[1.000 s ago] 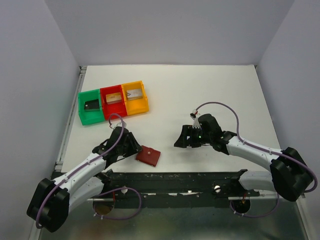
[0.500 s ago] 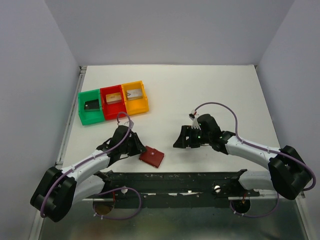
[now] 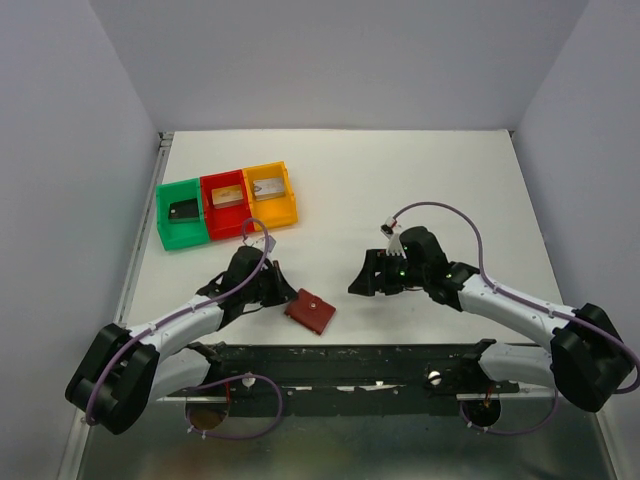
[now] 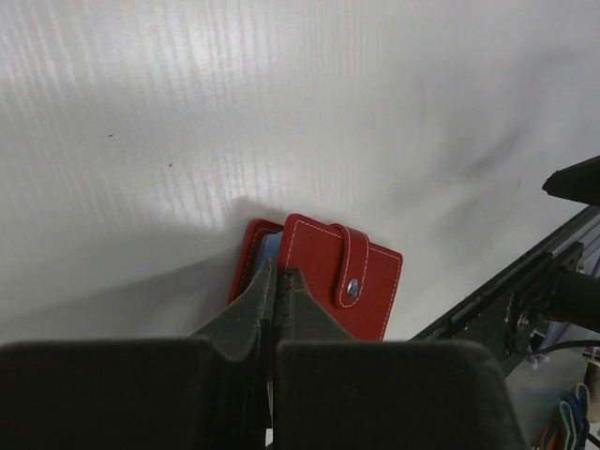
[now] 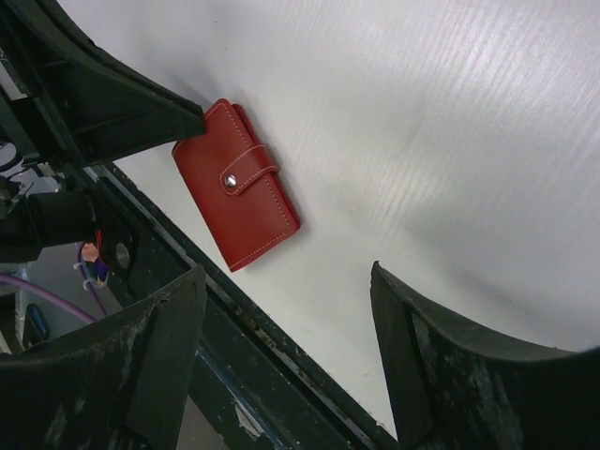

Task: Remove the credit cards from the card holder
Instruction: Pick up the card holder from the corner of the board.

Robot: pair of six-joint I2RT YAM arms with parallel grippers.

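Card holder (image 3: 310, 313) lay folded on table (image 3: 400, 180), near front edge. Left hand (image 4: 278, 274) pressed together, tips touching its edge. Right hand (image 5: 286, 272) spread, hovering nearby. Credit cards (image 3: 228, 197) lay in bins (image 3: 163, 215).

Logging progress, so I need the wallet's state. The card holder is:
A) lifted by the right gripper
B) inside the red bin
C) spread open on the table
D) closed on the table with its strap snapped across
D: the card holder lies flat on the table, shut, with its snap strap fastened over the front.
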